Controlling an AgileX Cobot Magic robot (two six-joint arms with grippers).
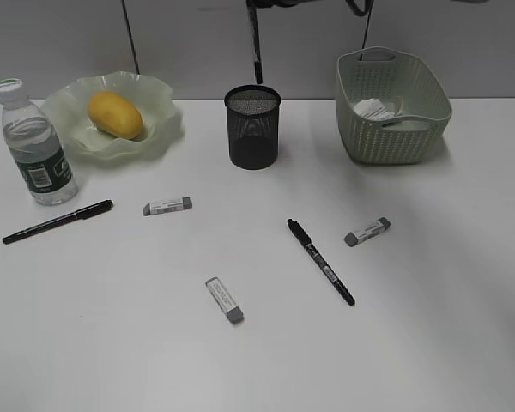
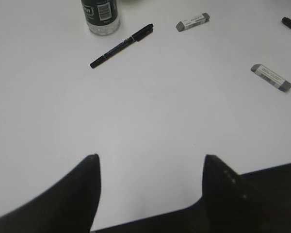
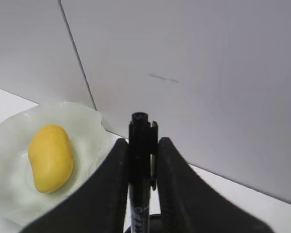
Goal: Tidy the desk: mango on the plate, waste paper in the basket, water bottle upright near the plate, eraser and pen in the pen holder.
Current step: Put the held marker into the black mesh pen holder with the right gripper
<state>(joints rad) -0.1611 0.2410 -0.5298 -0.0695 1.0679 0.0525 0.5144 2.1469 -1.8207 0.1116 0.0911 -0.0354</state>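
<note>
My right gripper (image 3: 140, 141) is shut on a black pen (image 3: 139, 127), which hangs upright above the black mesh pen holder (image 1: 253, 127); that pen (image 1: 257, 47) shows above the cup. The mango (image 1: 116, 114) lies in the ruffled green plate (image 1: 159, 129), with the water bottle (image 1: 34, 146) upright beside it. Waste paper (image 1: 376, 109) sits in the basket (image 1: 393, 129). Two more pens (image 1: 58, 221) (image 1: 320, 261) and three erasers (image 1: 167, 206) (image 1: 366, 232) (image 1: 225, 299) lie on the desk (image 1: 429, 326). My left gripper (image 2: 151, 158) is open over bare desk.
A grey wall panel (image 1: 189, 43) stands right behind the plate, pen holder and basket. In the left wrist view the bottle's base (image 2: 100, 14), one pen (image 2: 122, 46) and two erasers (image 2: 193, 22) (image 2: 271, 77) lie well ahead of the fingers.
</note>
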